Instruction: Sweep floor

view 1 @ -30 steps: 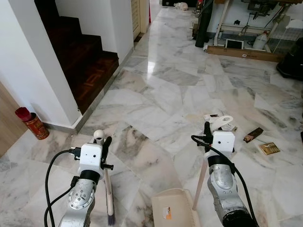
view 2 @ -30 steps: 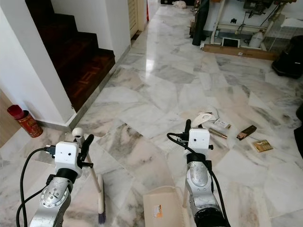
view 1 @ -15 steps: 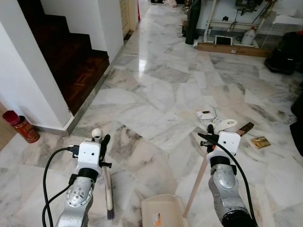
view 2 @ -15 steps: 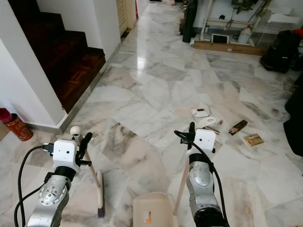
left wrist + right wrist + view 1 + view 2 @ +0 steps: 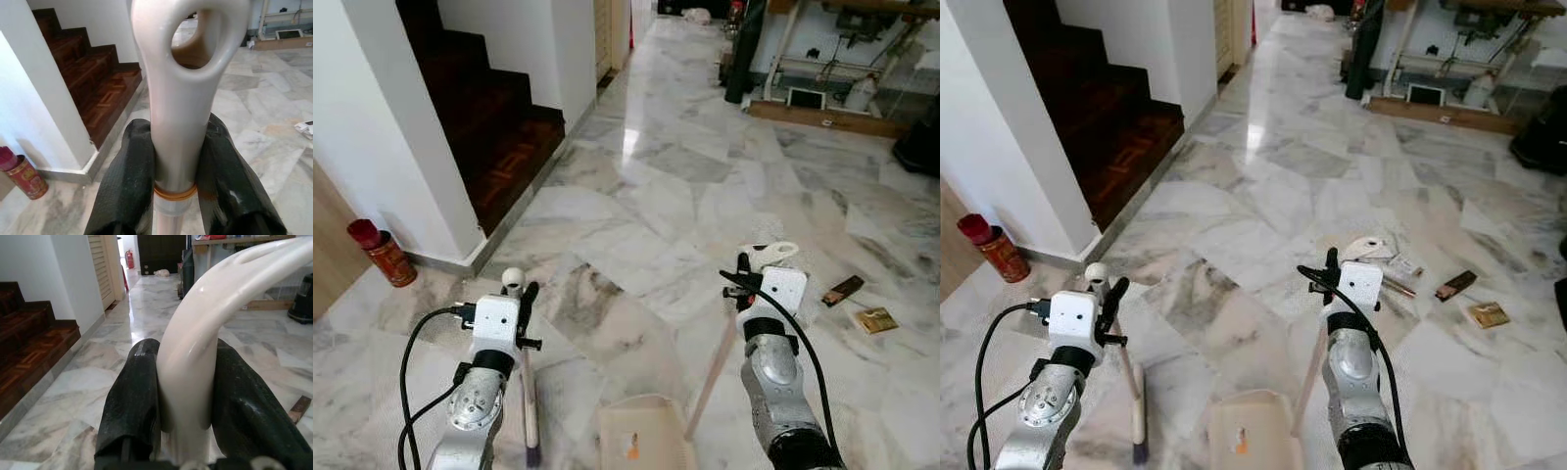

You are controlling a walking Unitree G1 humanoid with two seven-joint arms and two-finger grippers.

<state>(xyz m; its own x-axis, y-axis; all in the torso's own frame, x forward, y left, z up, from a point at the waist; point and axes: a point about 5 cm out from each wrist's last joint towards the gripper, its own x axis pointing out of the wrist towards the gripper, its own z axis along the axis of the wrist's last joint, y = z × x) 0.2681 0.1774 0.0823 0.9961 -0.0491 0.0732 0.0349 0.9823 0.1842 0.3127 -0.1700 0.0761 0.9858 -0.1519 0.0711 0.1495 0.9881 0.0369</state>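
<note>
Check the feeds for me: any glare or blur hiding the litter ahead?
Left eye view: sharp; window glare on the marble floor up the corridor, away from the wrappers. Left wrist view: broom handle in the left hand looms soft-focused, stairs behind clear. Right wrist view: dustpan handle in the right hand blocks the middle of the view.

No text, brand, number or sign is showing clearly enough to read. The dustpan point(image 5: 641, 441) is carrying a small orange label, too blurred to make out. The red canister point(image 5: 382, 253) by the wall and the flat packets point(image 5: 871, 319) lying on the marble floor point(image 5: 646, 196) are showing printed surfaces, but nothing on them is legible.
</note>
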